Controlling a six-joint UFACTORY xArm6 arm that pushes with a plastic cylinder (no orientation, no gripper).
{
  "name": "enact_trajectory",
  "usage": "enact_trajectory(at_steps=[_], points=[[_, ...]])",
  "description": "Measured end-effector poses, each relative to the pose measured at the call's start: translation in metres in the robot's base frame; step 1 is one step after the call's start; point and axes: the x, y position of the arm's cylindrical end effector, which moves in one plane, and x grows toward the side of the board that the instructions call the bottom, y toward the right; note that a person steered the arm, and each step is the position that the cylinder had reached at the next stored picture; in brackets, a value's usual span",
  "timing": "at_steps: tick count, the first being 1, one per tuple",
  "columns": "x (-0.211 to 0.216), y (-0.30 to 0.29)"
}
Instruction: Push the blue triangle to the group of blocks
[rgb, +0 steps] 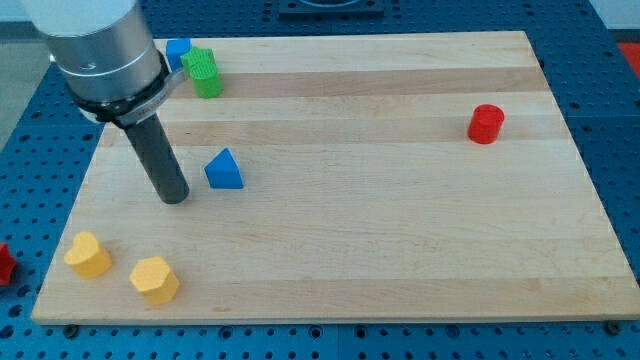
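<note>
The blue triangle (224, 171) is a small solid wedge, apex up, sitting on the wooden board (380, 250) left of centre. My tip (174, 197), a bare rod with nothing clamped, stands just to its left, a sliver apart. Top left, a green ridged block (205, 72) touches another blue block (178, 51). Bottom left, two yellow blocks (88, 255) (154, 279) sit near each other. Far right, a red cylinder (486, 124) is alone.

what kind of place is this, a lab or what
Probably a robotics lab bench: a wooden board lies on a blue perforated table, small coloured blocks like the blue triangle sit on it, and my tip rests left of that triangle.
</note>
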Motion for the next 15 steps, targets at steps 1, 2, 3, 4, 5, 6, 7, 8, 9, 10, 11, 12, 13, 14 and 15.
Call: enact_trajectory(at_steps=[1,2,3,4,5,6,7,8,9,10,11,12,13,14,15], points=[[0.017,0.041],[0.001,0.046],[-0.039,0.036],[-0.028,0.052],[-0.048,0.067],[-0.068,0.014],[-0.086,-0.049],[-0.054,-0.028],[-0.030,0.020],[-0.057,0.038],[-0.057,0.059],[-0.060,0.069],[-0.091,0.065],[-0.112,0.029],[-0.120,-0.004]])
